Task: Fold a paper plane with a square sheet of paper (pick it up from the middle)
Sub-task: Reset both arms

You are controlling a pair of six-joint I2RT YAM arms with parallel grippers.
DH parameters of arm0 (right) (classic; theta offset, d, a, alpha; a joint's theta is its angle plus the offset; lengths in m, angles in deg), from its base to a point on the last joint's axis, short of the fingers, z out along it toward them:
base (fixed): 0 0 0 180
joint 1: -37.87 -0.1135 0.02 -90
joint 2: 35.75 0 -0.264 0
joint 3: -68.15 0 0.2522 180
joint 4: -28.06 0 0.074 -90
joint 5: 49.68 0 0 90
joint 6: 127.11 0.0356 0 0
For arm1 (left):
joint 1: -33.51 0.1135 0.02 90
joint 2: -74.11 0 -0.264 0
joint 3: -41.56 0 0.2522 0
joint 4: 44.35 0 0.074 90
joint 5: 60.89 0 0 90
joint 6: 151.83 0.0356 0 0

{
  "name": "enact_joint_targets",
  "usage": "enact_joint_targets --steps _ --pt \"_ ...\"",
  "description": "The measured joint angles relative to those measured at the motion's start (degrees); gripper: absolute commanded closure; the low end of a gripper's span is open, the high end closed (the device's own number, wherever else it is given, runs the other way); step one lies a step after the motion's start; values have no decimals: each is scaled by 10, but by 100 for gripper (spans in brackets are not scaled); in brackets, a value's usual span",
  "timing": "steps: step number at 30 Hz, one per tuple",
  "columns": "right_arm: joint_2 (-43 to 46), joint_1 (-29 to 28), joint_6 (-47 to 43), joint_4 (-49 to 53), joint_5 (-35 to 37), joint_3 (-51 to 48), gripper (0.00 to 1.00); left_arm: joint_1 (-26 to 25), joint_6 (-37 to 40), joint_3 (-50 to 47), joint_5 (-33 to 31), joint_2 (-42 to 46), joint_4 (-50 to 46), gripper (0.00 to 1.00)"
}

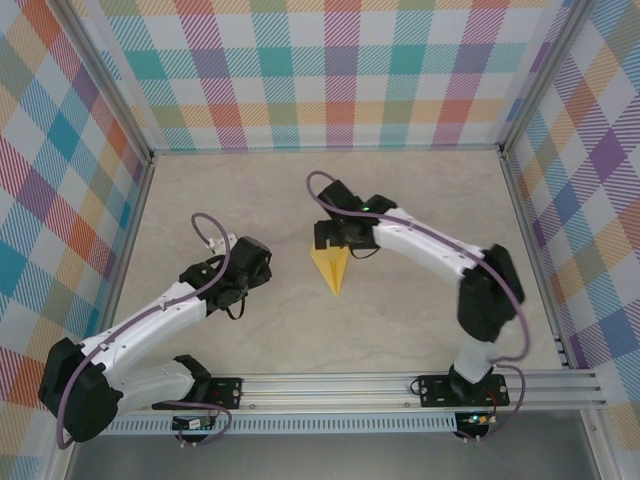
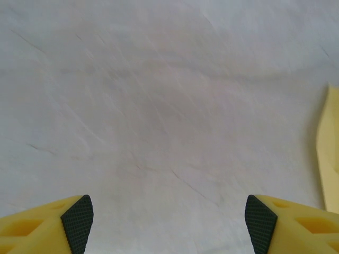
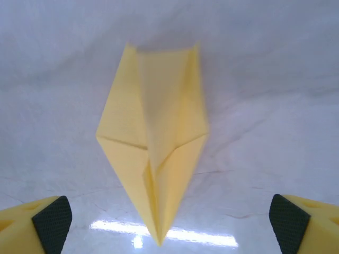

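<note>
The square sheet of paper lies folded into a narrow yellow paper plane on the table's middle, its tip toward the near edge. In the right wrist view the paper plane lies flat with a centre crease, its tip between my wide-apart black pads. My right gripper hovers over the plane's wide end, open and touching nothing; it appears as the right gripper in its own view. My left gripper stands open to the left of the plane. Its own view shows the left gripper over bare table, with the plane's edge at far right.
The pale marbled tabletop is ringed by checked walls at the back and both sides. An aluminium rail with the two arm bases runs along the near edge.
</note>
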Motion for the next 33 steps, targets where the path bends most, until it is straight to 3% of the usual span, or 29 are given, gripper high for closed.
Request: enact_joint_targets --steps 2,6,10,16,23,26,33 --pt "76 26 -3 -15 42 -40 0 35 19 11 -51 -4 -11 19" --pt "202 134 -58 -97 122 -186 0 117 90 6 -155 -25 14 18" --pt "238 228 -170 -233 142 -358 0 194 185 -71 -171 -28 140 12" --pt "224 321 -283 -482 36 -528 0 233 300 -203 -123 -94 396 10" --pt "194 400 -347 -740 -126 -610 0 285 379 -249 -7 -175 704 2" --pt "129 412 -354 -833 -163 -621 0 303 400 -249 56 -212 764 0" --pt "94 425 -347 -864 -177 -615 0 307 435 -236 136 -262 816 0"
